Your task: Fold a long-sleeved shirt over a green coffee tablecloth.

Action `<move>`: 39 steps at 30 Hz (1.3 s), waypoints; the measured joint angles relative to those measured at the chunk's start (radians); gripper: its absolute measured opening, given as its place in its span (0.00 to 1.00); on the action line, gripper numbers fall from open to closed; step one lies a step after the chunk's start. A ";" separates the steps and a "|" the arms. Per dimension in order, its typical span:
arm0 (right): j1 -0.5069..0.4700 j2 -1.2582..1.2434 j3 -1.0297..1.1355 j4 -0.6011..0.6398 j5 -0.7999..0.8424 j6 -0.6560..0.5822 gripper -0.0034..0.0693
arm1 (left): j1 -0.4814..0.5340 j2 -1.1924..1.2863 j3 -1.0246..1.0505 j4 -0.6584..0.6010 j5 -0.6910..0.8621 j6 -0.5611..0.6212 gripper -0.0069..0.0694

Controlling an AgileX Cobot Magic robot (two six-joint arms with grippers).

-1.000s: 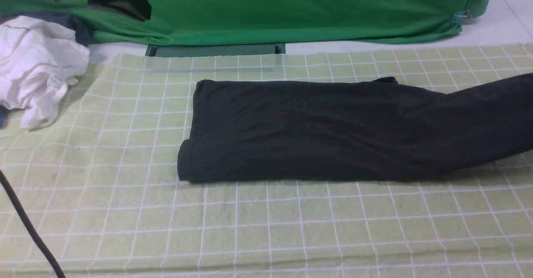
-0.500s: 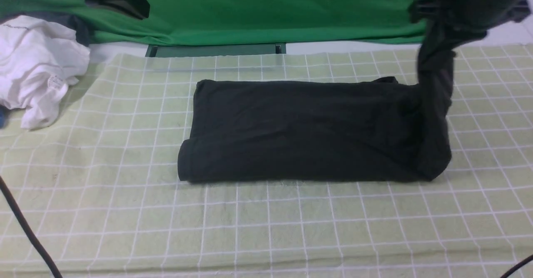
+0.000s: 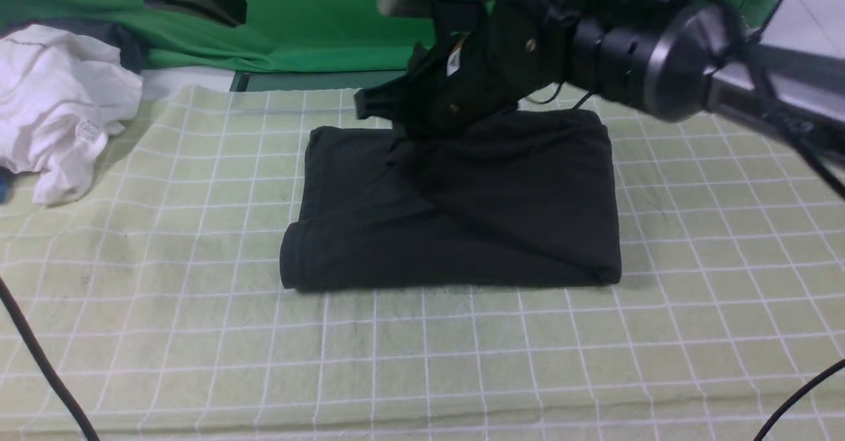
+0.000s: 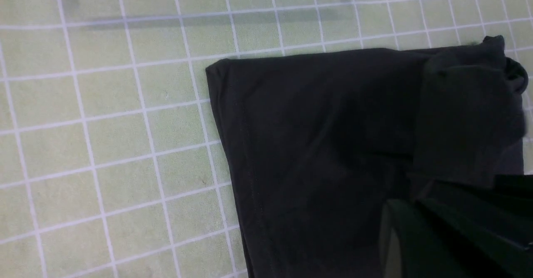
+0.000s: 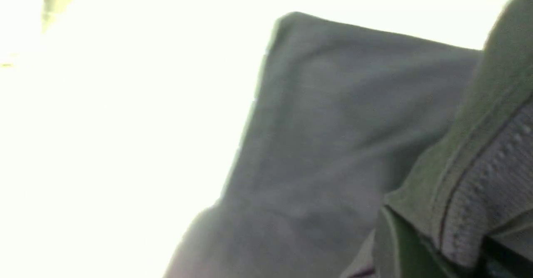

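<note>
The long-sleeved shirt (image 3: pixel 502 216) lies as a dark folded block in the middle of the green coffee tablecloth (image 3: pixel 198 335). Its right part is doubled over leftward on top of itself. My right gripper (image 3: pixel 399 140) hovers low over the shirt's far left part, shut on an edge of the fabric, which rises to it in a taut ridge. In the right wrist view a stitched hem (image 5: pixel 479 186) sits between the jaws of the right gripper (image 5: pixel 441 244). My left gripper (image 4: pixel 437 232) is shut and holds nothing, high over the shirt's (image 4: pixel 325 153) far left corner.
A crumpled white garment (image 3: pixel 59 104) lies at the tablecloth's far left. Bright green fabric (image 3: pixel 528 18) hangs along the back. The right arm's thick body (image 3: pixel 634 45) stretches over the far right. Black cables cross the near left (image 3: pixel 39 362) and the near right corner (image 3: pixel 799 395).
The right arm came in from the right, lifted the shirt's long right end and carried it leftward over the body. The shirt now spans about half its earlier length.
</note>
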 joint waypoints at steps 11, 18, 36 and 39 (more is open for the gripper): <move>0.049 0.046 0.000 0.008 0.020 -0.039 0.87 | 0.000 0.000 0.000 -0.007 0.004 -0.062 0.11; -0.072 -0.110 -0.001 -0.041 0.507 -0.155 0.91 | 0.000 -0.001 0.001 -0.012 0.004 -0.076 0.11; -0.206 -0.197 0.365 -0.123 0.599 -0.264 0.77 | -0.169 -0.132 0.775 0.091 -0.276 -0.172 0.50; -0.206 -0.186 0.393 -0.151 0.546 -0.274 0.77 | -0.170 -0.121 0.807 0.067 -0.348 -0.163 0.58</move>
